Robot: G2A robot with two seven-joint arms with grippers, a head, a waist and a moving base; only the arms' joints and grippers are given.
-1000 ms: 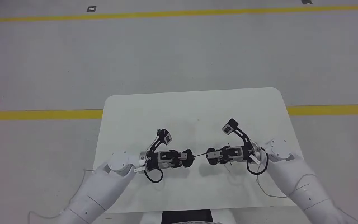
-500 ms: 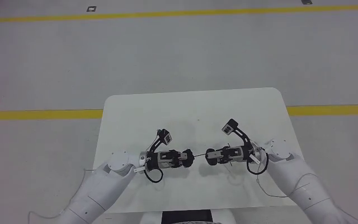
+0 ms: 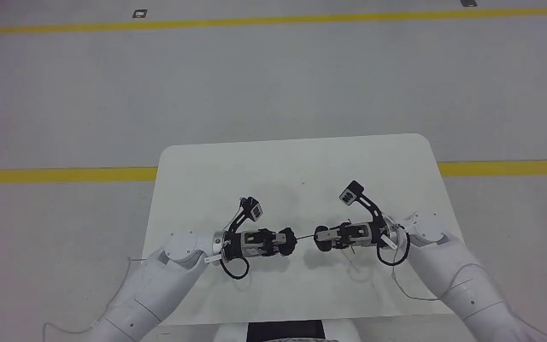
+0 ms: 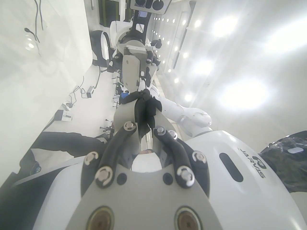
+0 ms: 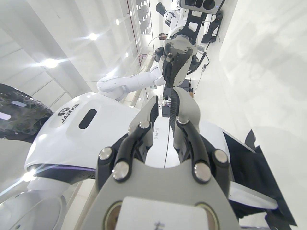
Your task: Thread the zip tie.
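Above the middle of the white table (image 3: 256,171), my left gripper (image 3: 295,238) and right gripper (image 3: 317,238) point at each other, almost tip to tip. A thin black zip tie (image 3: 305,235) bridges the small gap between them. My left gripper (image 4: 146,111) is shut on a black bunched end of the tie (image 4: 144,118), with the right gripper (image 4: 144,89) straight ahead. In the right wrist view, the ridged black strips are the finger pads of my right gripper (image 5: 168,96).
Loose black zip ties (image 4: 38,8) lie on the tabletop away from the grippers. Both arms hover over the near half of the table. The far half (image 3: 299,158) is bare white surface. Grey floor with yellow lines surrounds the table.
The right arm has crept slightly toward the left gripper, narrowing the gap. The left arm has held still.
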